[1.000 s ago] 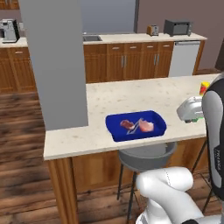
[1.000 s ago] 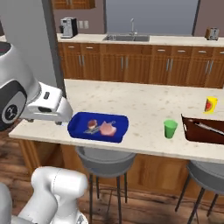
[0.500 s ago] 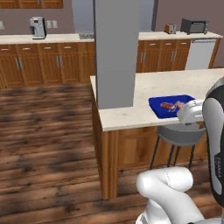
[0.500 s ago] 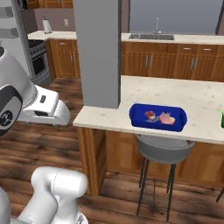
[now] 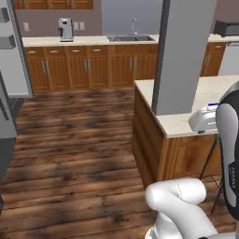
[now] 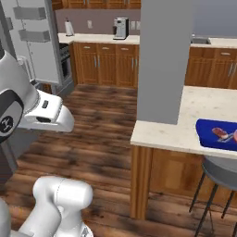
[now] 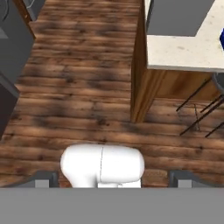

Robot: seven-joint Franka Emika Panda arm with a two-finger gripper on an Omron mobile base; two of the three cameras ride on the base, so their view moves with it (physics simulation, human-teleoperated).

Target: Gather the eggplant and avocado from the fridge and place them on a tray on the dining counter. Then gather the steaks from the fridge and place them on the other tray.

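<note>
- The deep bright blue rectangular tray [image 6: 217, 134] sits on the beige speckled stone dining counter [image 6: 176, 129], holding the pink and red-brown steaks [image 6: 223, 134].
- The hand [image 7: 111, 179] is released, empty, over wooden floor [image 7: 78, 87].
- Judgement: the steak step looks done; the other tray's contents cannot be confirmed.

Dining counter [image 6: 203, 115]: beige speckled stone top, warm brown wood base. Other tray [image 6: 217, 135]: dark reddish-brown. Steaks [image 6: 223, 134]: pale pink and red-brown. Floor [image 5: 74, 140]: dark streaked wood planks. Pillar [image 6: 166, 55]: plain grey. Fridge [image 6: 32, 46]: grey steel.
</note>
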